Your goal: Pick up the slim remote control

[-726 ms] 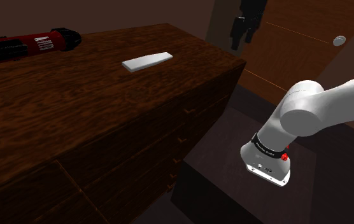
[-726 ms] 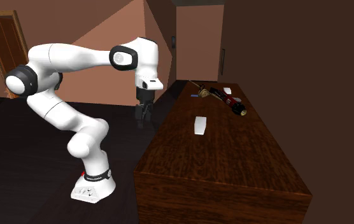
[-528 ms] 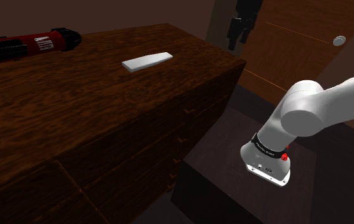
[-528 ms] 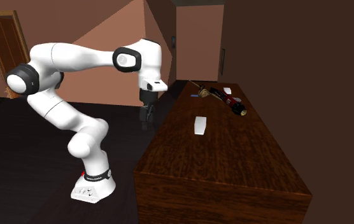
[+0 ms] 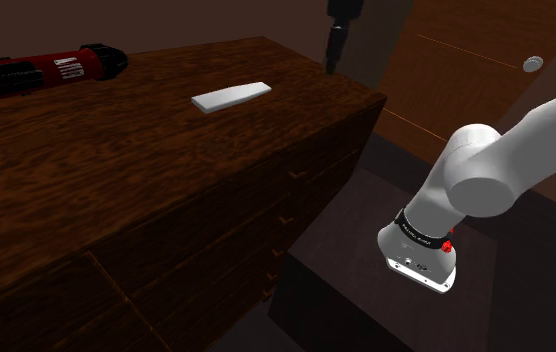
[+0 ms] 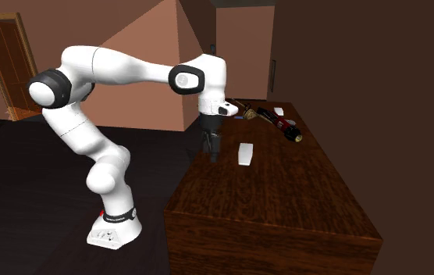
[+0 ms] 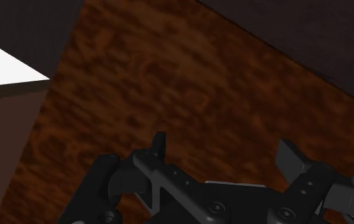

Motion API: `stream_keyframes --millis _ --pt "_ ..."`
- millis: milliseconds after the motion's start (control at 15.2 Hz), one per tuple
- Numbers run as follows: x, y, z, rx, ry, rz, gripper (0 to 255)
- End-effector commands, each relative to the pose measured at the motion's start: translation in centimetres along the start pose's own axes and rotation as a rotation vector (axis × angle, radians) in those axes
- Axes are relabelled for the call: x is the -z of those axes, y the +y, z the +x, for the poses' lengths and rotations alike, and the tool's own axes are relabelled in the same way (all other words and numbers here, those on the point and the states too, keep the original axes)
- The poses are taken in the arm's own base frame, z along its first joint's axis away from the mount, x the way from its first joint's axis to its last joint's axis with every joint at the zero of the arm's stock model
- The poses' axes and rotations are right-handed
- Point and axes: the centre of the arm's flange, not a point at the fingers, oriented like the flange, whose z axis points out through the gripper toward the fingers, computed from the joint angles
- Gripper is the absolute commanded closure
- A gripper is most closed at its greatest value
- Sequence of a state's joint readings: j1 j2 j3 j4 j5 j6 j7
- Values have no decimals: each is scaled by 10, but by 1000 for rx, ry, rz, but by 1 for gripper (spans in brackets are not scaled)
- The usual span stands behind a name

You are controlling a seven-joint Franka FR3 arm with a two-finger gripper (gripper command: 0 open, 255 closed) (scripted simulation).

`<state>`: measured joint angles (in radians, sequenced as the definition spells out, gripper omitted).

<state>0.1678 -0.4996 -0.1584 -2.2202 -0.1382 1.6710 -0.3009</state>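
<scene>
The hand has swung from beside the counter to over its edge, fingers standing apart on nothing. The slim white remote lies flat on the counter, near at 3 o'clock from the hand in the second exterior view, its long axis running 12 to 6.

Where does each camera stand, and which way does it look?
Shoulder view: beside the stand, looking down over the dresser and white remote; shows the arm's base and the gripper.
Second exterior view: off the dresser's end, looking along it; shows the whole arm.
Wrist view: rides on the gripper, facing the dresser top; shows both fingers, apart.
Both exterior views share dresser, remote, gripper.
</scene>
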Motion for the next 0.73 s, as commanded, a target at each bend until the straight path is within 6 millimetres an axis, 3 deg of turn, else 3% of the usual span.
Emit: stream_keyframes --millis 0,330,660 --pt "-4 -2 27 116 10 0 0" --pt "-10 -18 87 391 32 3 0" --pt "-15 -50 141 666 55 7 0"
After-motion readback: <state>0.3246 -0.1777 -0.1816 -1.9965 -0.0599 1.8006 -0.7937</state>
